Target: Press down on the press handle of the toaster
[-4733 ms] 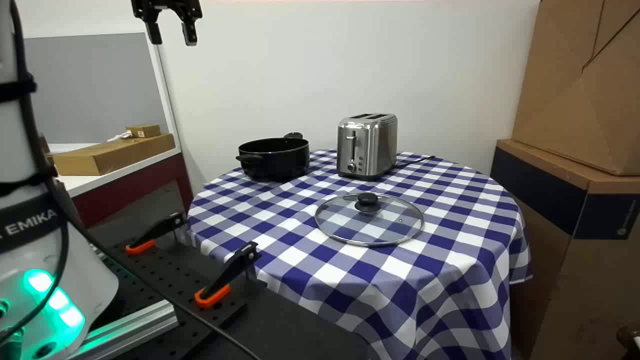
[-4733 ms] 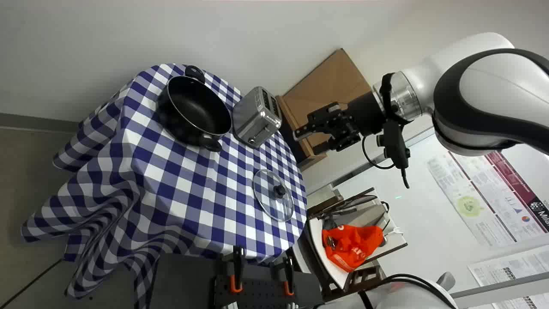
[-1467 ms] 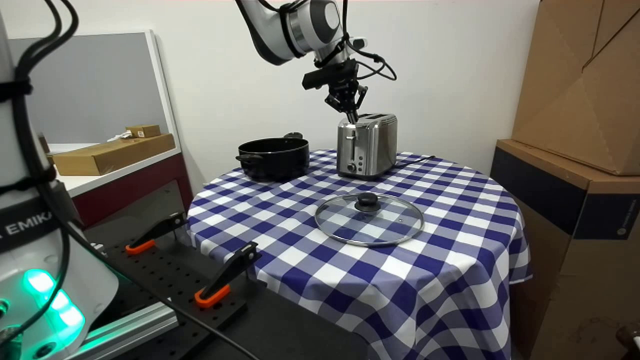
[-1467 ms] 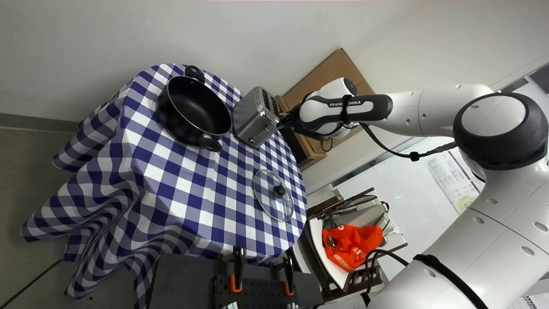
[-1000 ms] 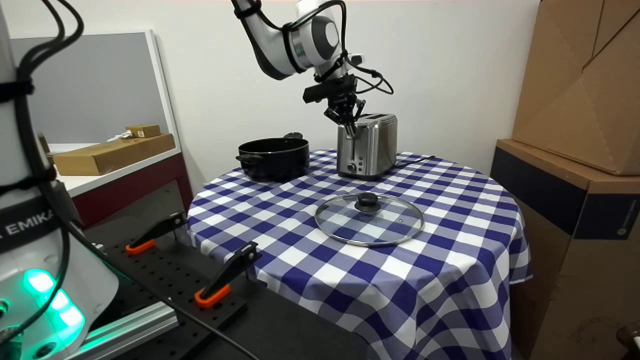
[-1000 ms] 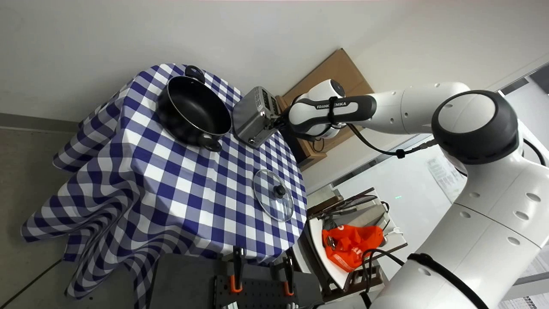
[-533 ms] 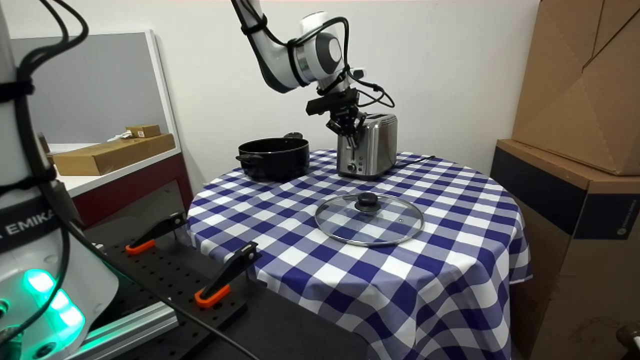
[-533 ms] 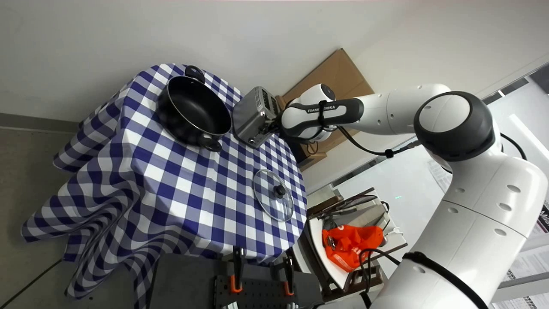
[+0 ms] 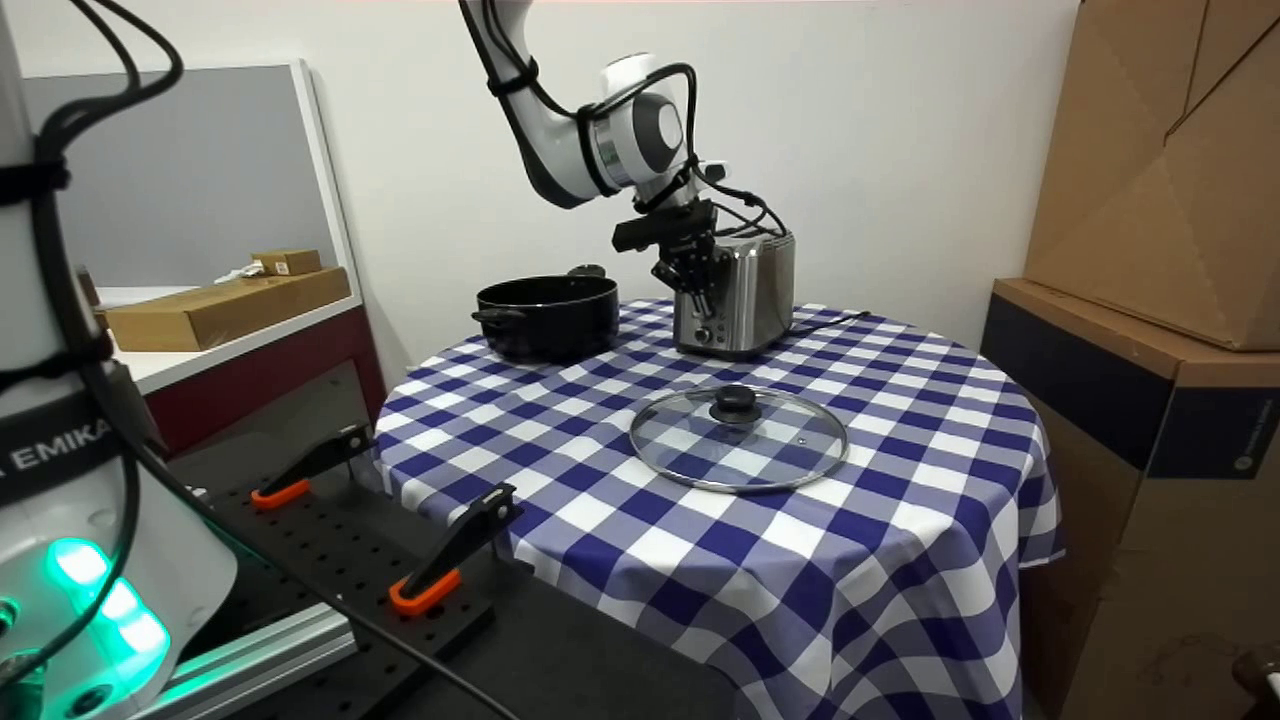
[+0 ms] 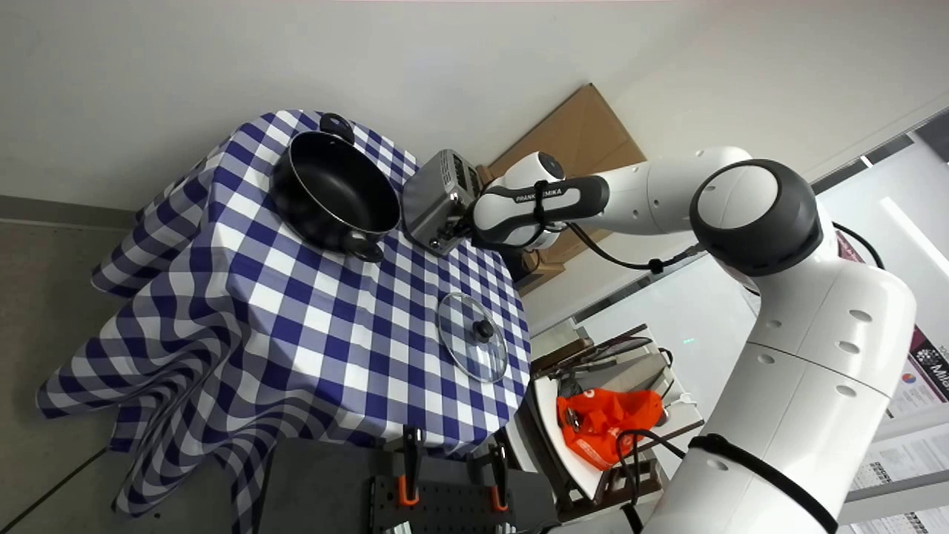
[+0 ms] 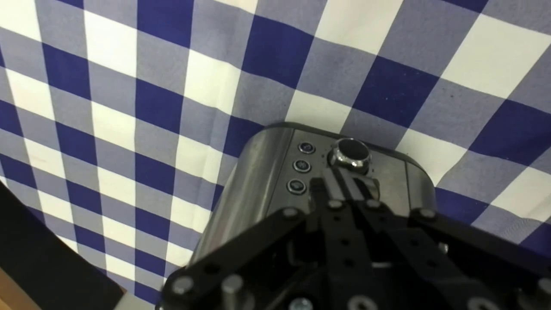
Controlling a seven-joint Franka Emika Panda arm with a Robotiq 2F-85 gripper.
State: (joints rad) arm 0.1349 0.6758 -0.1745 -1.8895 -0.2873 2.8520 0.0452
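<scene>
My jaws are together, empty, right at the press handle, 6 o'clock from the dial in the wrist view. Toaster sits 12 o'clock from the glass lid in an exterior view. Handle's likely springy, slick: push its middle, don't grasp.

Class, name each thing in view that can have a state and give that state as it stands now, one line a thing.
Pincer: shut, angled downward
Toaster: upright on the tablecloth
Press handle: appears low, close above the dial; partly hidden by the pincer
Buttons: no glow visible
Black pan: upright, uncovered
Glass lid: off the pan, lying knob up
Base lights: lit green
</scene>
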